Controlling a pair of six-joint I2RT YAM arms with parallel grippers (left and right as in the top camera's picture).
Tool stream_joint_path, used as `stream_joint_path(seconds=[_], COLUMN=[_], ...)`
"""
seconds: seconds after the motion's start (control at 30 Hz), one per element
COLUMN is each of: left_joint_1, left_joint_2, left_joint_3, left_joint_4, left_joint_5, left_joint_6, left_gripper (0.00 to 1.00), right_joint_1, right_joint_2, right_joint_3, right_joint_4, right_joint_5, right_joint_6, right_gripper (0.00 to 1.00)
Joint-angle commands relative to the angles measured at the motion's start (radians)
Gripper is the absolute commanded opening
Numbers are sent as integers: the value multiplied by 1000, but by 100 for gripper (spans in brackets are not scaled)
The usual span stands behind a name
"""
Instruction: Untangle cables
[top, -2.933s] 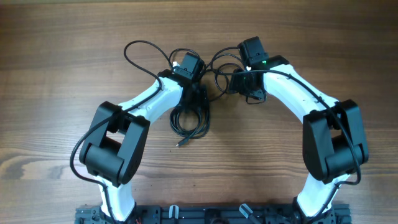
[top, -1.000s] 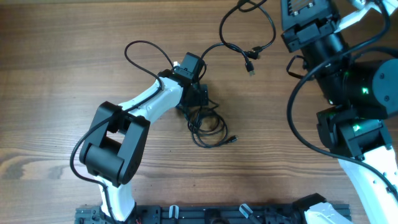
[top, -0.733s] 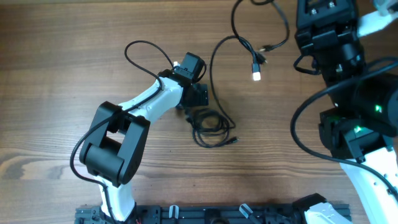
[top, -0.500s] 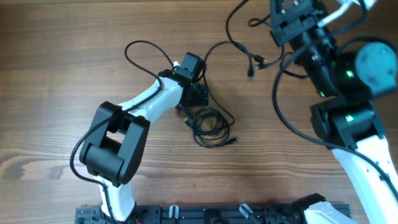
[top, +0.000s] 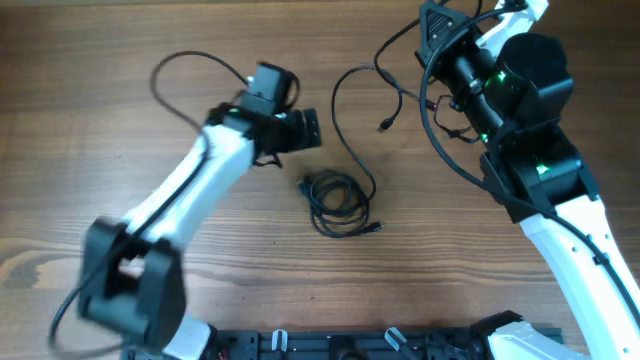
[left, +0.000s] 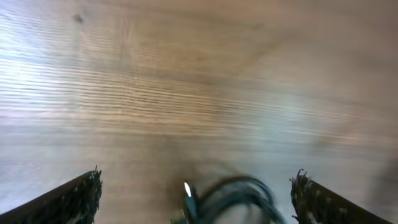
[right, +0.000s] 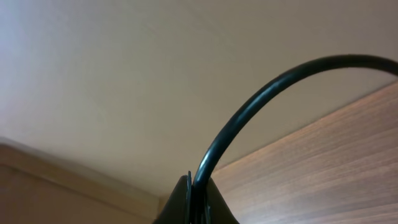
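Note:
One of the cables, a loose black coil (top: 340, 205), lies on the wooden table, its small plug (top: 376, 226) at the lower right. My left gripper (top: 303, 130) is open, up and to the left of the coil and apart from it. The left wrist view shows the coil (left: 239, 196) blurred between its wide-apart fingertips (left: 71, 199). My right gripper (top: 437, 30) is raised at the top right, shut on a thin black cable (right: 280, 81). That cable (top: 338, 110) loops down, and its plug end (top: 383, 127) dangles.
The left arm's own thicker black wire (top: 170, 75) arcs over the table at the upper left. The right arm's body (top: 530, 150) fills the right side. A black rail (top: 350, 345) runs along the front edge.
My left arm has pulled back up and left from the coil, its gripper still open. The right gripper has risen high with the cable, and the plug end has swung left.

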Motion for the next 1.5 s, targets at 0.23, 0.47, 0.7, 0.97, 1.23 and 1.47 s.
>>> stream_joint_path(seconds=[0.23, 0.47, 0.7, 0.97, 1.23, 1.47], left_joint_1=[-7, -4, 3, 10, 159, 180], left_joint_2=[-151, -106, -89, -83, -83, -84], left_joint_3=[0, 0, 0, 0, 0, 0], left_joint_4=[87, 148, 220, 237, 73, 52], left_joint_5=[454, 206, 133, 133, -20, 18], left_joint_6=[169, 171, 225, 224, 68, 55], left_gripper=[100, 100, 94, 20, 4, 4], right_joint_1=[-2, -2, -2, -2, -38, -39], right_joint_2=[2, 4, 4, 4, 4, 2], right_joint_3=[7, 7, 7, 7, 7, 8], right_joint_4=[-13, -5, -5, -1, -150, -182], right_joint_5=[-116, -198, -267, -288, 132, 200], right_joint_6=[108, 196, 291, 316, -2, -79], right_gripper=[4, 4, 4, 4, 4, 4])
